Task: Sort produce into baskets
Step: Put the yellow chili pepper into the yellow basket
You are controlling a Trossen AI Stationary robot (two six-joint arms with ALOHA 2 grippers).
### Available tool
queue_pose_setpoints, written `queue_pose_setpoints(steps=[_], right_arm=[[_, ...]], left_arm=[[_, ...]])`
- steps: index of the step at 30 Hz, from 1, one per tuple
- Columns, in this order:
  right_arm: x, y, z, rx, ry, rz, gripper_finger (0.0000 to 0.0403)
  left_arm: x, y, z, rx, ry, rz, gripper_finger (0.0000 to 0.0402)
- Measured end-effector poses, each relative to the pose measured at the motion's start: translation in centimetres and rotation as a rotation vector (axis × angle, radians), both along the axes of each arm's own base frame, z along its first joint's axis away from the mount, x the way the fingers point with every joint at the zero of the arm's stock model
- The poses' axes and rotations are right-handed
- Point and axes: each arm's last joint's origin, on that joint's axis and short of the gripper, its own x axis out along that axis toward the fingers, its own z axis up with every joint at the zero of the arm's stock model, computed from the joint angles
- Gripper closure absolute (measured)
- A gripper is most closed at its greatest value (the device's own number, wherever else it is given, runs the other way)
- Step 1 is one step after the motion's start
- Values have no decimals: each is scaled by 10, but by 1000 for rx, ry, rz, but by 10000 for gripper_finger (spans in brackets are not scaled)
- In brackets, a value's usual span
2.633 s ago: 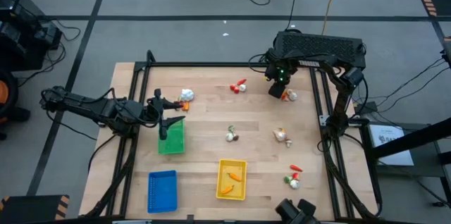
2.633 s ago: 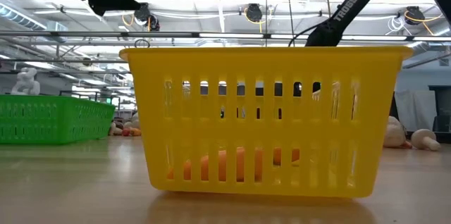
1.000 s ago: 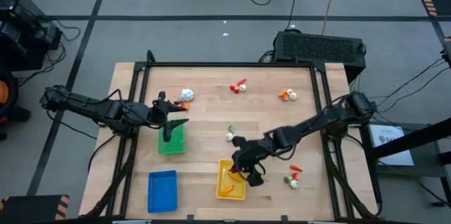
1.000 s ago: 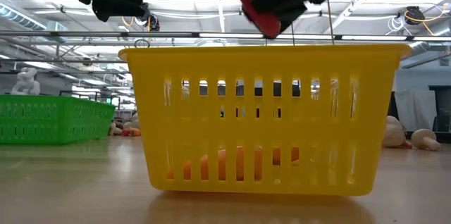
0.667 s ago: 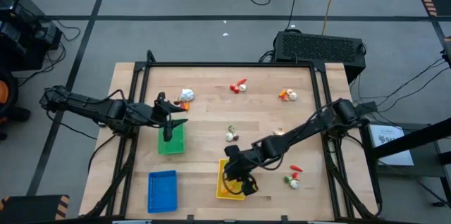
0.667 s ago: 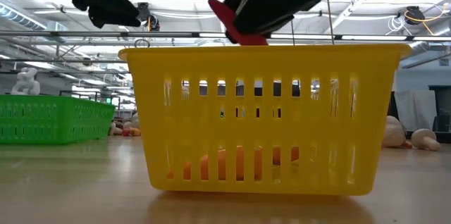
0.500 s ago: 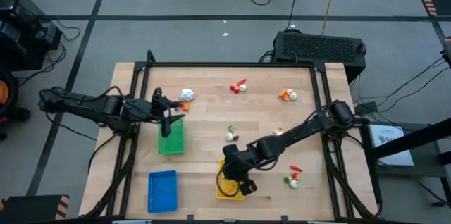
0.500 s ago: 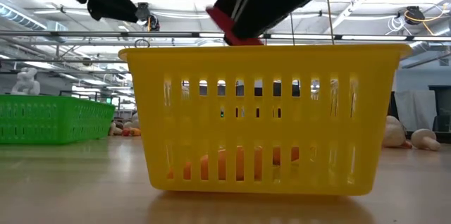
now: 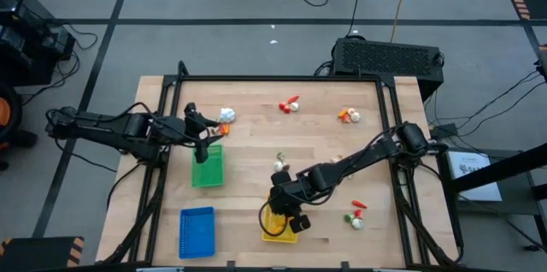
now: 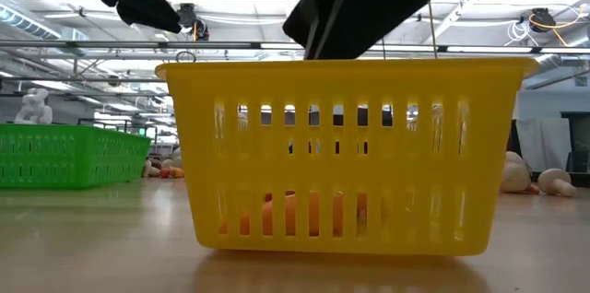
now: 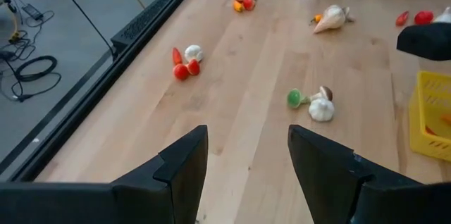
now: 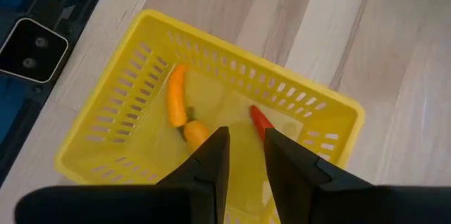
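Note:
The yellow basket stands near the table's front edge, the blue basket to its left and the green basket farther back. In the right wrist view the yellow basket holds two orange carrots and a red pepper lying on its floor. My right gripper hangs open and empty above this basket. My left gripper is open and empty above the green basket's far end.
Loose produce lies on the wood: a white bulb, red-and-white pieces, an orange-and-white piece, a bulb by my right arm, a red pepper and a small piece at the right.
My right gripper has carried the red pepper a long way toward the table's left and near edges, over the yellow basket. It has let the pepper go. The pepper now lies on the basket's floor beside the carrots.

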Motion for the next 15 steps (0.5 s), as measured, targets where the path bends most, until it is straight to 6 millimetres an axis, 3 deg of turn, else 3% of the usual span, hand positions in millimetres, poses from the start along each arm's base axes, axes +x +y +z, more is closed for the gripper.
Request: queue_pose_setpoints(steps=[7, 15], right_arm=[[2, -12, 14, 21, -44, -38, 309], [11, -68, 26, 21, -64, -159, 308]], left_arm=[[1, 0, -1, -6, 7, 3, 196], [-1, -2, -6, -54, 59, -33, 196]])
